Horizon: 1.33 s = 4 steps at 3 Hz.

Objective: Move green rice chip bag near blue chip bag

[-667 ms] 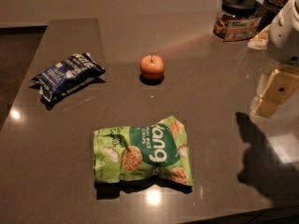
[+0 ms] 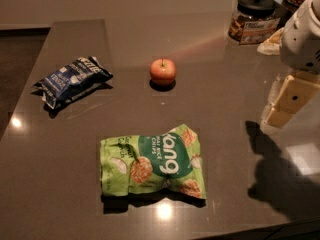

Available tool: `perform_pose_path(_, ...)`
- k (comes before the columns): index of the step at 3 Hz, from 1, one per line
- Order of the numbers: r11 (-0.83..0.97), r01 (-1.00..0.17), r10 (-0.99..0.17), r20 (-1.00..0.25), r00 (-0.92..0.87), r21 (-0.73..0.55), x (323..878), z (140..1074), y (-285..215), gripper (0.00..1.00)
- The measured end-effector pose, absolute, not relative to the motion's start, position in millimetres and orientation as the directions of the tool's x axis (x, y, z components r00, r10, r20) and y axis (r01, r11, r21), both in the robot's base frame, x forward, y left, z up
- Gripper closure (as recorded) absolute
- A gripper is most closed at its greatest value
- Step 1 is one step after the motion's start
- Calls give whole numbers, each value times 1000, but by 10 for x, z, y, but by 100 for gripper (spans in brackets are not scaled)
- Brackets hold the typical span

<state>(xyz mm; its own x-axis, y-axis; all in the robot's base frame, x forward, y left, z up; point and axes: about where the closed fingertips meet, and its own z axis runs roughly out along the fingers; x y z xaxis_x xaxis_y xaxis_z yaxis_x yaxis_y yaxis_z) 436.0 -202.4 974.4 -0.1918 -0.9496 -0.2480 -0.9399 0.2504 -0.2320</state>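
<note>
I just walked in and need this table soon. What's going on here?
Nothing is being handled yet. The robot's gripper hangs over the right side of the table, away from both bags. The green rice chip bag lies flat near the front edge, untouched. The blue chip bag lies at the far left, well apart from it, and an apple stands farther back.

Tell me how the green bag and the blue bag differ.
The green bag is larger than the blue bag. The green bag is light green with round chips pictured; the blue bag is dark navy with white patches. The green bag lies near the front, the blue bag at the far left. Both lie flat on the table, apart from the hand, which hangs at the right.
</note>
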Motion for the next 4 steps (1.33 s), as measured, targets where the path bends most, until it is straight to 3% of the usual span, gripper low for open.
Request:
perform_pose_path(2,203,-972,-908,-395,-142,-119,4231,9411,-1558,0)
perform_pose_path(4,53,-998,-899,-437,-31,-38,3706,8829,-660,0)
